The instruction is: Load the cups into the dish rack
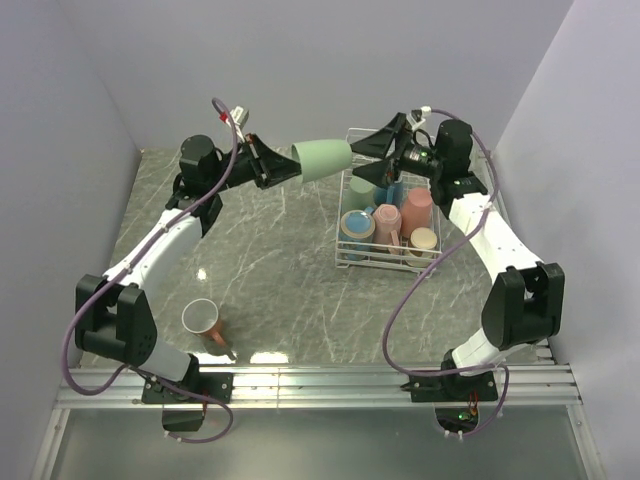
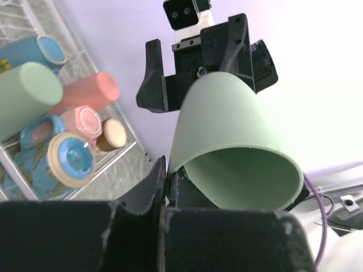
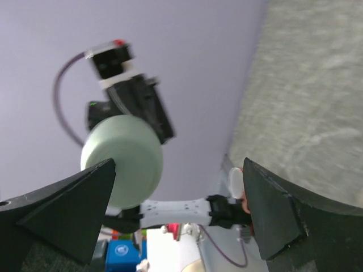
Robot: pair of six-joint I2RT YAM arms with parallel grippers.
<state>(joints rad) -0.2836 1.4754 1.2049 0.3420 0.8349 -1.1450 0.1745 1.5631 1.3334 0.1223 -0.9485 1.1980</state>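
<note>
My left gripper [image 1: 277, 164] is shut on the rim of a light green cup [image 1: 325, 159] and holds it on its side in the air, left of the dish rack [image 1: 383, 268]. In the left wrist view the cup [image 2: 227, 136] has its wall pinched between my fingers [image 2: 157, 180]. My right gripper [image 1: 375, 150] is open and empty, just right of the cup's base, facing it. In the right wrist view the cup [image 3: 122, 161] sits beyond the left finger [image 3: 68, 207]. The white wire rack holds several cups, among them pink [image 1: 388, 225], salmon [image 1: 416, 207] and blue [image 1: 357, 228].
A metallic copper cup [image 1: 203, 322] stands on the marble table near the left arm's base. Grey walls close in the left, back and right. The rack [image 2: 127, 129] also shows in the left wrist view, at the left.
</note>
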